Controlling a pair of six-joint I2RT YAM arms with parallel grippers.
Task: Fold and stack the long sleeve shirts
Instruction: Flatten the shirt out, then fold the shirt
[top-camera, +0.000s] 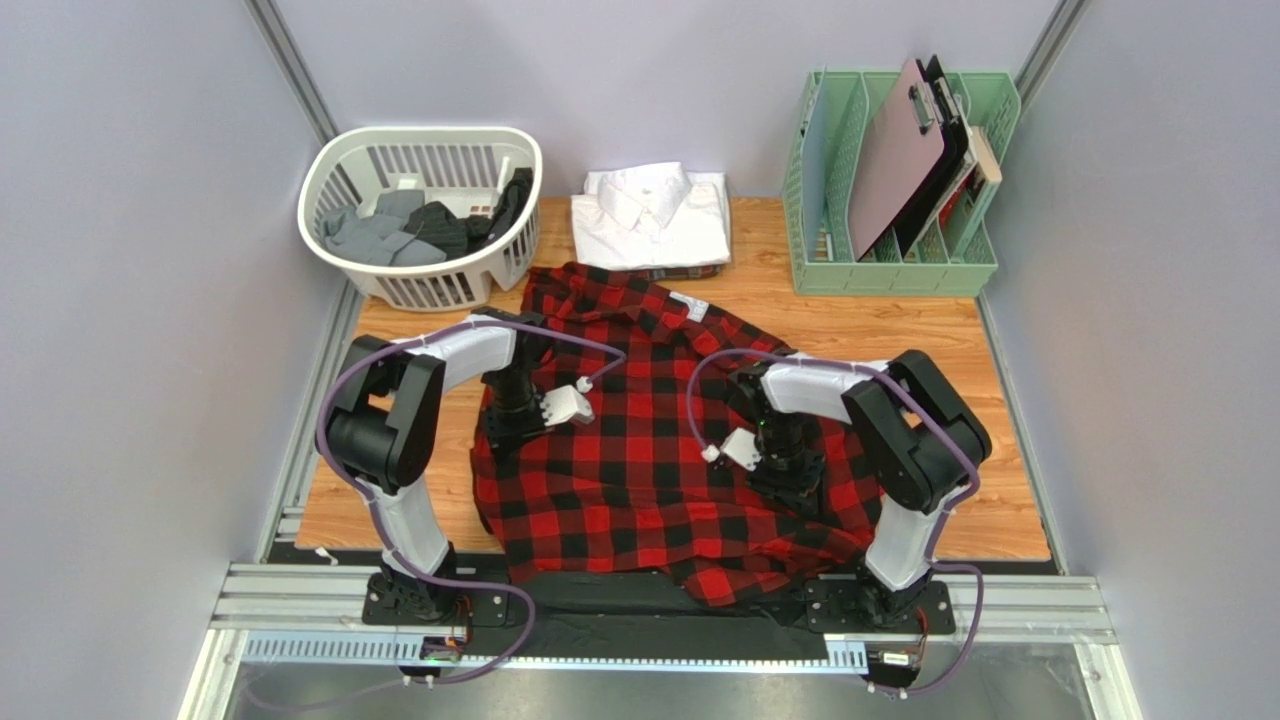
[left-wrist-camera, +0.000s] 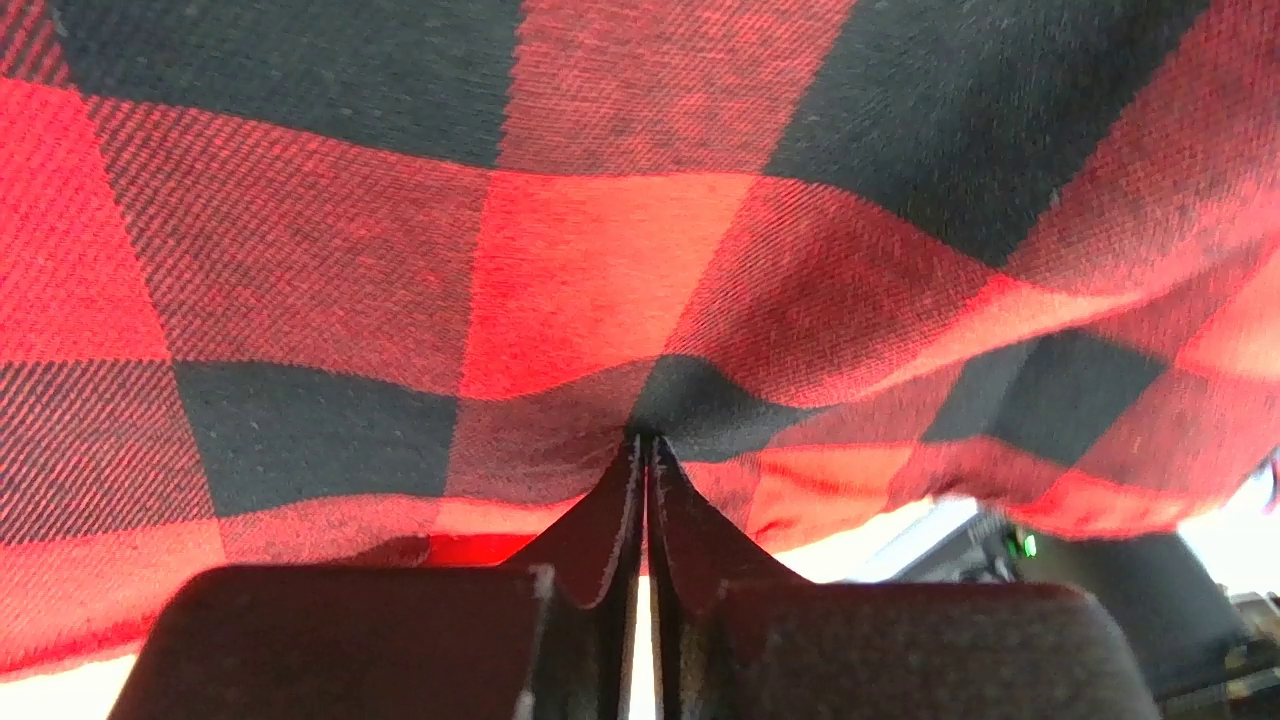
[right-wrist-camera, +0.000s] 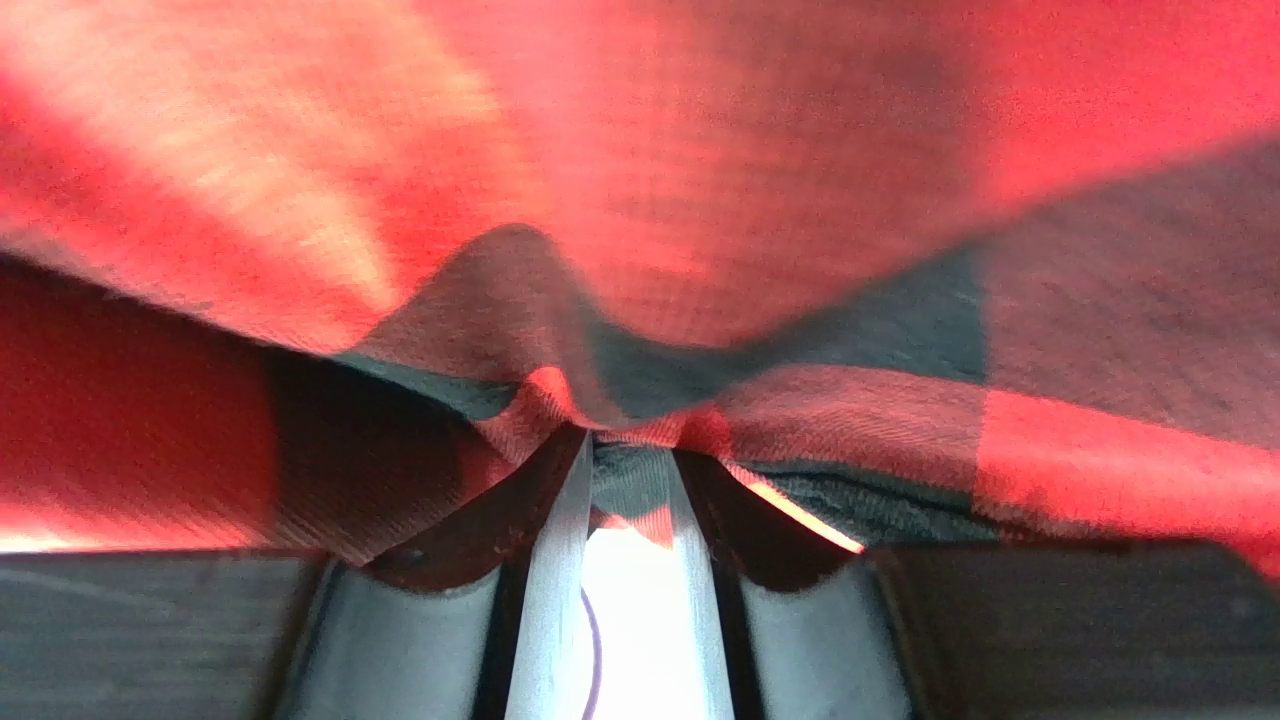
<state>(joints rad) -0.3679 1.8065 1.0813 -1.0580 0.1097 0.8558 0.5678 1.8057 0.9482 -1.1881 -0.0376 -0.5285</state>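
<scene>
The red-and-black checked flannel shirt (top-camera: 646, 435) lies spread over the middle of the table, its lower part hanging over the front edge. My left gripper (top-camera: 508, 428) is at the shirt's left side. Its jaws are shut, pinching a fold of the flannel (left-wrist-camera: 646, 413). My right gripper (top-camera: 784, 473) is at the shirt's right side, part open around a bunched fold of the flannel (right-wrist-camera: 631, 458). The plain white shirt (top-camera: 654, 210) lies folded at the back centre. It rests on a dark plaid shirt, of which only an edge (top-camera: 684, 272) shows.
A white laundry basket (top-camera: 338, 240) with grey and dark clothes stands at the back left. A green file rack (top-camera: 902, 278) with clipboards stands at the back right. Grey walls close in both sides.
</scene>
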